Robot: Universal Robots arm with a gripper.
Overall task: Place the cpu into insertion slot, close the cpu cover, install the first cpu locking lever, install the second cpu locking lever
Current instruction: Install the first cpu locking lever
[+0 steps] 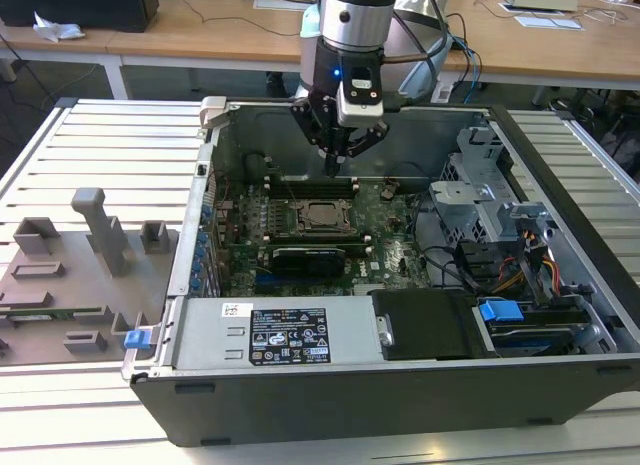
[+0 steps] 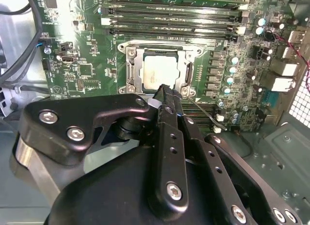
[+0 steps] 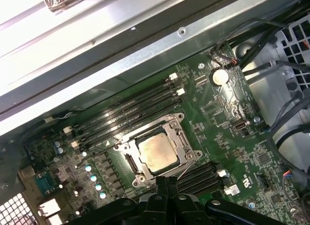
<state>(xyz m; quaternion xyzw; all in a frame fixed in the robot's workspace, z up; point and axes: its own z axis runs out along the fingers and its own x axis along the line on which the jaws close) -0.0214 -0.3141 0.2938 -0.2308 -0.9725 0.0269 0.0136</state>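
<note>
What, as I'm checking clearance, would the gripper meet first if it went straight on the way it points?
Probably the rim of the cpu cover around the cpu: the gripper points at that edge in both wrist views. Depth is unclear; it might hit the motherboard beside it.

The motherboard (image 3: 227, 123) is green, banded with black memory slots (image 3: 131, 106); the cpu (image 3: 156, 154) is pale silver-grey, and the cpu cover (image 3: 182, 136) is bright silver. The gripper (image 2: 163, 93) is black with shiny steel screw heads (image 2: 174, 191). The case (image 1: 380, 395) is dark grey, its clip (image 1: 500, 310) blue, the desk (image 1: 100, 145) pale grey in parallel ribs.
</note>
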